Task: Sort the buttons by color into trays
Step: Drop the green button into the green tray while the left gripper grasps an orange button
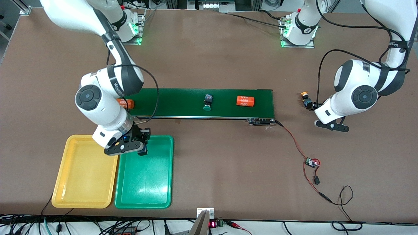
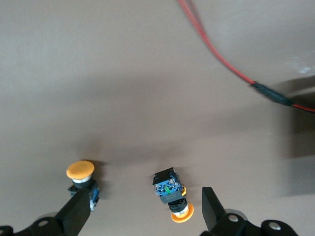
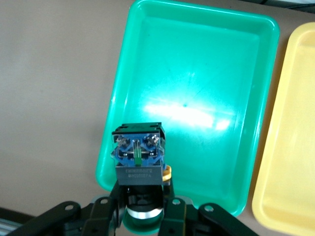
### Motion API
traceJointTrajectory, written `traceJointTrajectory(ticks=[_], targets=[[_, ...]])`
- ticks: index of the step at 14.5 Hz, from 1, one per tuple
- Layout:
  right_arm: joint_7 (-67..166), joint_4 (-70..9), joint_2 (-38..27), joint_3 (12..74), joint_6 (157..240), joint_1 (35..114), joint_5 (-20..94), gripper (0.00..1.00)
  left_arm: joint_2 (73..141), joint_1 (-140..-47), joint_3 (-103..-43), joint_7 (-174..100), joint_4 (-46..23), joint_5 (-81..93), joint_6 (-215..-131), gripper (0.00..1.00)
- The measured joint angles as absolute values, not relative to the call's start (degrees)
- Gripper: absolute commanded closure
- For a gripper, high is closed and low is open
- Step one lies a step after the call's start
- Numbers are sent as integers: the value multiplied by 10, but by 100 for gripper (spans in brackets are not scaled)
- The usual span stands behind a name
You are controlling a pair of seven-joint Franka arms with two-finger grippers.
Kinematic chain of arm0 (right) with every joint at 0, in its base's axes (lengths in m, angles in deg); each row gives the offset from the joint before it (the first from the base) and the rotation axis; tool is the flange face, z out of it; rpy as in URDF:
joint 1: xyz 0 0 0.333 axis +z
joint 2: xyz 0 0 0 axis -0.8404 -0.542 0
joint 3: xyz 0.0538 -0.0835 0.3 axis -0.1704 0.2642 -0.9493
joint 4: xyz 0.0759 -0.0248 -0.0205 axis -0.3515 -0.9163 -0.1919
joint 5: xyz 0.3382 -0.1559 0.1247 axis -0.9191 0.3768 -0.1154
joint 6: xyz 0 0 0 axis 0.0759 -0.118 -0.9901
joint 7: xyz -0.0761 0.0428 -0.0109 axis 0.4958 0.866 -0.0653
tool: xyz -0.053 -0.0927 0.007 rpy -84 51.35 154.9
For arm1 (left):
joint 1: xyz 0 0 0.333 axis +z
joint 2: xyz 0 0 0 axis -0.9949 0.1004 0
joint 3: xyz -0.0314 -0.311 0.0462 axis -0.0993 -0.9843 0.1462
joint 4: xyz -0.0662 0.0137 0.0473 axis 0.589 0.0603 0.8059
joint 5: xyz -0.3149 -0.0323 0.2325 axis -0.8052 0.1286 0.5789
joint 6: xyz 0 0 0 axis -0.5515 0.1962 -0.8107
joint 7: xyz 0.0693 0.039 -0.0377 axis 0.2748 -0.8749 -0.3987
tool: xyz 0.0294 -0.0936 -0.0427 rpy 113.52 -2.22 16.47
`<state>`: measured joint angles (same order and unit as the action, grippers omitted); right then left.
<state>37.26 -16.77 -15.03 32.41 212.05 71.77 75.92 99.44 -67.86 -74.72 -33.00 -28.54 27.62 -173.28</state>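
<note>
Sorting progress is judged as early: both trays are seen without any button resting in them. The yellow tray [image 1: 83,173] and the green tray [image 1: 143,176] lie side by side at the bench edge nearest the front camera, toward the right arm's end. The right gripper [image 1: 138,147] is positioned over the green tray's rim nearest the conveyor belt [image 1: 202,102], and its fingers are clamped on a green-capped button [image 3: 138,162], held body outward with the cap between the fingers. Release into the green tray is judged to be the step in hand.

A second green-capped button [image 1: 207,101] rests near the middle of the conveyor belt, between two orange cylinders [image 1: 245,101] that are no part of the sort.

The left gripper [image 2: 142,209] hangs well above the bare bench off the belt's end, toward the left arm's end, with its fingers spread wide and nothing held. Two yellow-capped buttons lie there: one upright button [image 2: 82,178] is just beside one finger, and one tipped button [image 2: 172,193] lies between the fingers. Both remain to be delivered to the yellow tray.
</note>
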Motion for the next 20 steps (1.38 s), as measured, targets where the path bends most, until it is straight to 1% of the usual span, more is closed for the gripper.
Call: traceJointTrajectory(ticks=[4,7,11,13,14,15,16,17,18,20], targets=[[435,-163,-192,324,2172,702,759,89,1000,-676,-748,-419,-327,271,-1752,0],[470,-162,-219,324,2231,696,759,88,1001,-675,-748,-425,-344,230,-1755,0],[564,-163,-268,322,2287,696,759,87,1007,-670,-747,-425,-385,226,-1798,0],[593,-163,-295,321,2333,697,759,81,1013,-666,-747,-425,-396,226,-1804,0],[600,-163,-309,319,2353,697,759,73,1016,-663,-747,-425,-399,226,-1806,0],[604,-162,-318,317,2365,699,759,50,1018,-660,-747,-425,-399,226,-1806,0],[604,-161,-321,317,2374,700,759,23,1021,-656,-747,-424,-400,226,-1806,0],[604,-160,-321,316,2374,701,759,5,1024,-652,-747,-422,-402,226,-1806,0],[604,-160,-321,316,2374,702,759,0,1028,-648,-747,-422,-405,226,-1806,0],[604,-160,-321,316,2373,702,759,0,1033,-643,-747,-421,-408,226,-1806,3]])
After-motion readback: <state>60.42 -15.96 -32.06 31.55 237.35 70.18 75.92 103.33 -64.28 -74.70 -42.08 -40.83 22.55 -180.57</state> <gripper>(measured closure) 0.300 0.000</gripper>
